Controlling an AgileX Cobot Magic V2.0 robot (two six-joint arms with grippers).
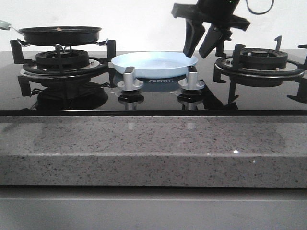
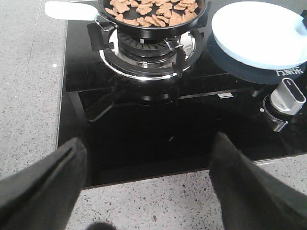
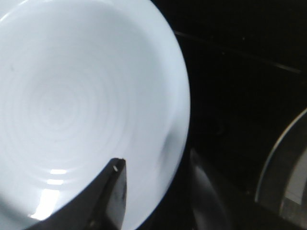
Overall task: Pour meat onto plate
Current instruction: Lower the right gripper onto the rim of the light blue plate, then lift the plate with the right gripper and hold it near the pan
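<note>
Black pan (image 2: 153,19): I see the meat (image 2: 153,10) inside
Right gripper (image 1: 200,47): spread apart above the plate (image 1: 154,64) rim
Left gripper (image 2: 148,184): also wide apart

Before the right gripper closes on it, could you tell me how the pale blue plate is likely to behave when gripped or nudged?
The plate looks glossy, so it may slip between the fingers. It lies on smooth black glass, so a nudge would probably slide it. Its shallow, wide shape makes tipping unlikely. The right gripper is open over its rim.
</note>
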